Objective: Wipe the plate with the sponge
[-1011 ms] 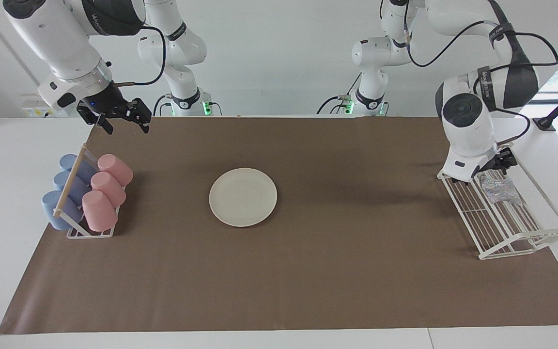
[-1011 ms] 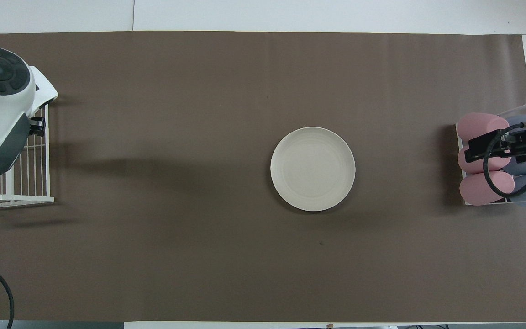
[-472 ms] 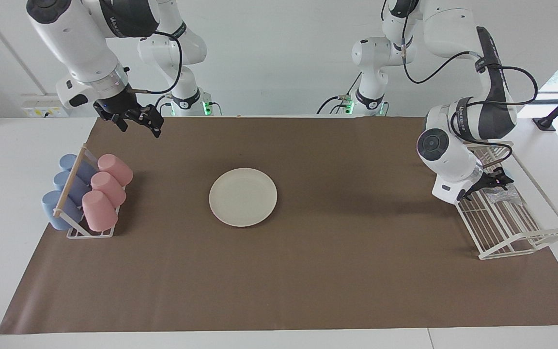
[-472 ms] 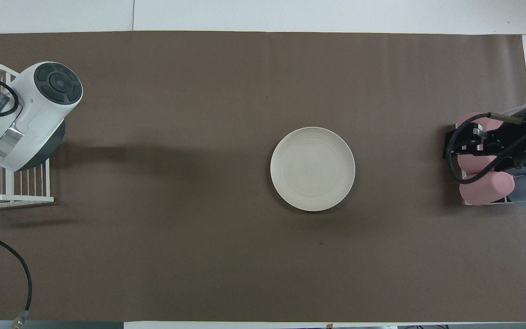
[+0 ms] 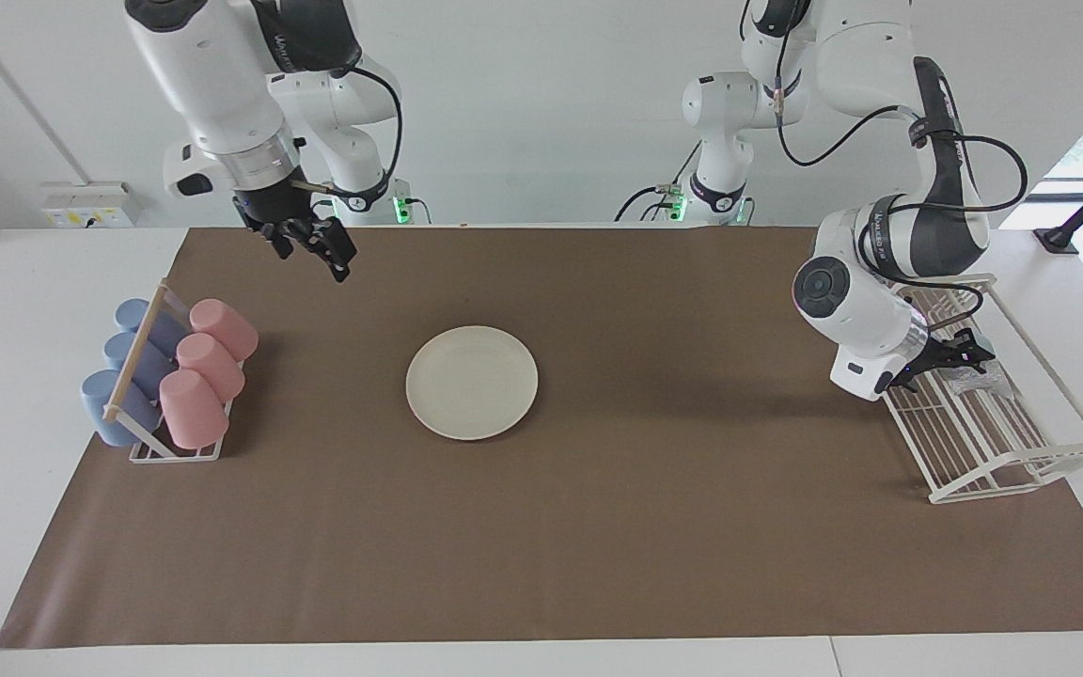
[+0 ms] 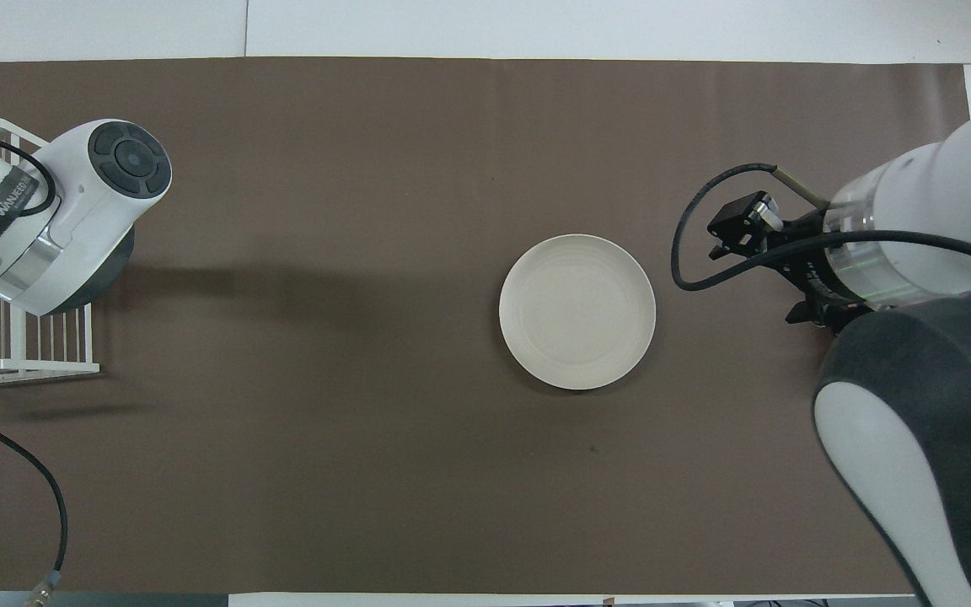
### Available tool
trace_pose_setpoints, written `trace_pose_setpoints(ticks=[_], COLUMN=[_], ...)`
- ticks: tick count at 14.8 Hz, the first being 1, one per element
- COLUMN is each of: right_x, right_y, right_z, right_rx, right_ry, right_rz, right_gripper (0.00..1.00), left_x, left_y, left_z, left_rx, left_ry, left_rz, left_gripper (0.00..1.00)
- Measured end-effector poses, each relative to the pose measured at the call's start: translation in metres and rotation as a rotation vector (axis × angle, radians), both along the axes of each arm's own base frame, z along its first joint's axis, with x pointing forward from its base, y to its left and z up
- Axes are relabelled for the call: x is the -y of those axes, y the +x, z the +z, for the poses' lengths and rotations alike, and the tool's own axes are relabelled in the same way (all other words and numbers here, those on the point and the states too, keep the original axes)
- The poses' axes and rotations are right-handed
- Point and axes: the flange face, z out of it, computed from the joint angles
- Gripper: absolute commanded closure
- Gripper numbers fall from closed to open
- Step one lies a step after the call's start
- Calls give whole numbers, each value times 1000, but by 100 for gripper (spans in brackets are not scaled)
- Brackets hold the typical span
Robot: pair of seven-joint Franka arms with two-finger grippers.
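Observation:
The cream-white plate (image 5: 472, 382) (image 6: 577, 312) lies flat in the middle of the brown mat. The glittery silver sponge (image 5: 974, 379) rests in the white wire rack (image 5: 1002, 442) at the left arm's end of the table. My left gripper (image 5: 960, 355) reaches down into that rack and is right at the sponge. In the overhead view the arm's wrist covers both. My right gripper (image 5: 311, 249) hangs open and empty above the mat, between the cup rack and the plate.
A rack of pink and blue cups (image 5: 165, 376) lying on their sides stands at the right arm's end of the mat. In the overhead view the right arm covers it. The wire rack (image 6: 22, 337) sits partly off the mat.
The left arm's wrist turned and its gripper came down onto the sponge in the wire rack. The right gripper swung from near the cup rack toward the middle of the table.

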Motion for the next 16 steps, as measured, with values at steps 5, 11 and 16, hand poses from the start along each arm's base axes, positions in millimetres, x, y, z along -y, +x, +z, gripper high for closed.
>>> trace_pose_setpoints(ticks=[5, 11, 16], right_x=[-64, -132, -234], right_y=[-13, -23, -19], right_z=[4, -4, -26], right_rx=[36, 4, -53], right_ry=[74, 77, 58], right_rz=[-255, -353, -505], right_gripper=[0, 0, 0], left_x=[-2, -2, 1], left_y=[-1, 1, 11], left_z=[0, 5, 57], left_rx=[14, 30, 69], left_ry=[7, 6, -129], left_rz=[28, 35, 146], left_gripper=[96, 100, 100])
